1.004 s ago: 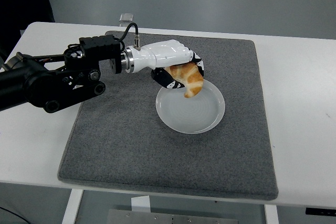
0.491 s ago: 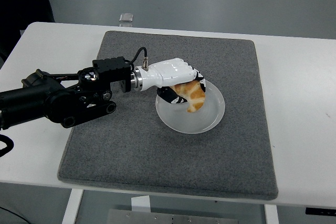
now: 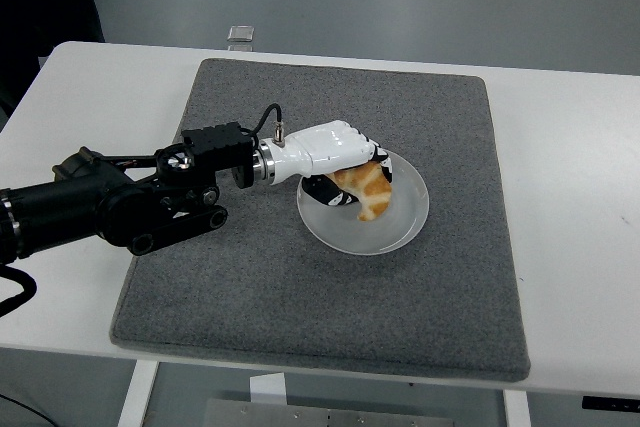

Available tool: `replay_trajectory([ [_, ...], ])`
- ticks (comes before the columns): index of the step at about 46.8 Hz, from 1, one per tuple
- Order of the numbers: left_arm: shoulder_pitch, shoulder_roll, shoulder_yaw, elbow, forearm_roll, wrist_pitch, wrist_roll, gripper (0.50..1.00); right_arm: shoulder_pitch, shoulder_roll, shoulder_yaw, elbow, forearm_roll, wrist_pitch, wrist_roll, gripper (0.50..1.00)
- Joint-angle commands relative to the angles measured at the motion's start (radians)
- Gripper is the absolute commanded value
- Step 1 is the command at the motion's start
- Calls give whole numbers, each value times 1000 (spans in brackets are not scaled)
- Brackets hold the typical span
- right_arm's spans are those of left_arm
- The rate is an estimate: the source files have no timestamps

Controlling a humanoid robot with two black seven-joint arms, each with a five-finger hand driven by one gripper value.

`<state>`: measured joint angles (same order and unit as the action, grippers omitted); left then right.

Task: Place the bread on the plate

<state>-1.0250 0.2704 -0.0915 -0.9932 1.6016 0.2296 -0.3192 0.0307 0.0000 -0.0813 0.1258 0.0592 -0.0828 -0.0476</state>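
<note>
A white worktop (image 3: 585,197) carries a grey mat (image 3: 300,287). Our left hand (image 3: 325,150) has its fingers curled around the bread (image 3: 366,190), which hangs low over the white plate (image 3: 400,232). We should settle it onto the dish, then loosen the fingers gently. We can read no writing anywhere.

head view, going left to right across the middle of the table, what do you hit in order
white table → black left arm → grey mat → left hand → bread held over the plate → mat again → bare table on the right
</note>
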Motion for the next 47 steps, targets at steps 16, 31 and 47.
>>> replay_trajectory([
  [16,6,-2,4,10,-3,40,0,657,0,0,0,0,-1,0,0,952],
  [31,23,-2,12,8,-5,40,0,825,0,0,0,0,-1,0,0,952],
  [47,23,1,6,-1,-20,40,-1,992,0,0,0,0,1,0,0,952],
])
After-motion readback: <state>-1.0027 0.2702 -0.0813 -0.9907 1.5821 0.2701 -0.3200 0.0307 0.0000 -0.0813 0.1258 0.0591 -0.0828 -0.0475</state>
